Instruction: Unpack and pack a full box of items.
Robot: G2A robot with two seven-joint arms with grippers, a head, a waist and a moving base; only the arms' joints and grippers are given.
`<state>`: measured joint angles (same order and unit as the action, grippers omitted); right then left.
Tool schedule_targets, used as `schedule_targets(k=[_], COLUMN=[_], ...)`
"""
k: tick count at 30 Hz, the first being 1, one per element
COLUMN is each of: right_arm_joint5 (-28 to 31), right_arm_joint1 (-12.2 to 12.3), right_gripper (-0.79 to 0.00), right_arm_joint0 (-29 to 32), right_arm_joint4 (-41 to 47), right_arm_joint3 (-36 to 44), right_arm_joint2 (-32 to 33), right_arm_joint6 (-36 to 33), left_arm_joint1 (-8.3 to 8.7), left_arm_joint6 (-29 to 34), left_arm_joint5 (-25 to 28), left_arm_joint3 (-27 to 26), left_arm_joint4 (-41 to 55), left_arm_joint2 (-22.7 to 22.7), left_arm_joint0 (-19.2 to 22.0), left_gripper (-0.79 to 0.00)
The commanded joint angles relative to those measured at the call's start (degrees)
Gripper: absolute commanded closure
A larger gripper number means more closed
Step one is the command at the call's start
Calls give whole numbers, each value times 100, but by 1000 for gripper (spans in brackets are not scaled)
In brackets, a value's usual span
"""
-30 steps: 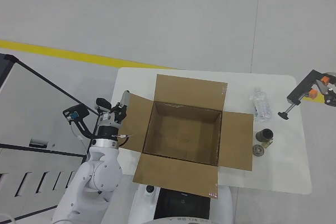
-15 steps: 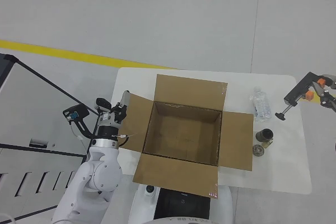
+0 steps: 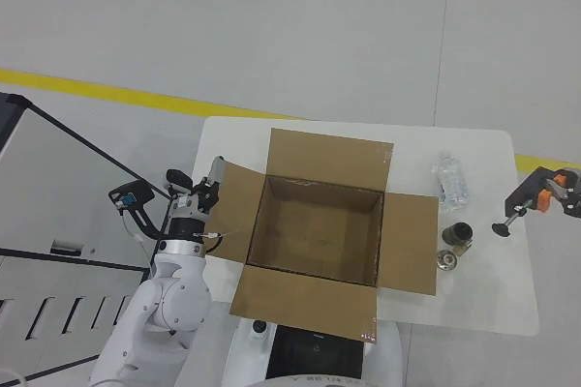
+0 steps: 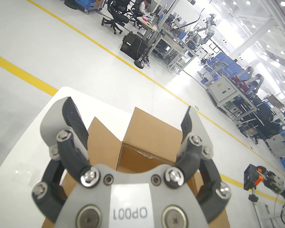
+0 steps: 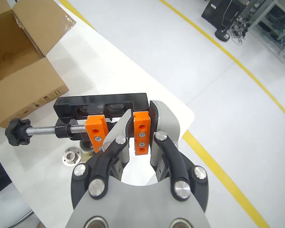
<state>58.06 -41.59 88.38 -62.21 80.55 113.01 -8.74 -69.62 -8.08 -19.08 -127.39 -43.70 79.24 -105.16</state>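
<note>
Clamp (image 5: 99,102) moved nearer robot, pinched inside right claw (image 5: 141,116).

Bottle (image 3: 452,181) right of box (image 3: 329,155)

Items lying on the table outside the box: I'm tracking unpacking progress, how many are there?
4: a water bottle, a dark cylinder, a metal flange and a small brass-coloured piece, all beside one box flap. Flaps may hide more.

Left jaws spread wide, right jaws pinching clamp (image 5: 97,99), arms well apart.
</note>
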Motion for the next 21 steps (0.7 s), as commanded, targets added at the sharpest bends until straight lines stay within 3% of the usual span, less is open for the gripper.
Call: schedule_targets(k=[1,7,11,15,21], right_arm_joint5=[-6,-6,-153,-453,-453], right_arm_joint1=[48,149,104,118,118], right_gripper=[0,0,0,0,0], right_arm_joint0=[269,1172,1717,1800,1800], right_arm_joint4=[205,812,2027,2926,2926], right_arm_joint3=[-35,-107,-587,-511,-511], right_arm_joint2=[132,238,-162,-347,-347], right_arm_joint6=[-160,-823,-1518,-2315,-2315], left_arm_joint1=[0,0,0,0,0], left_arm_joint6=[0,0,0,0,0], left_arm_joint5=[1,1,1,1,1], left_arm_joint3=[0,0,0,0,0], left_arm_joint4=[0,0,0,0,0], left_arm_joint2=[0,0,0,0,0], left_arm_joint0=[-1,-1,-1,-1,-1], left_gripper=[-785,-785,-785,-785,-785])
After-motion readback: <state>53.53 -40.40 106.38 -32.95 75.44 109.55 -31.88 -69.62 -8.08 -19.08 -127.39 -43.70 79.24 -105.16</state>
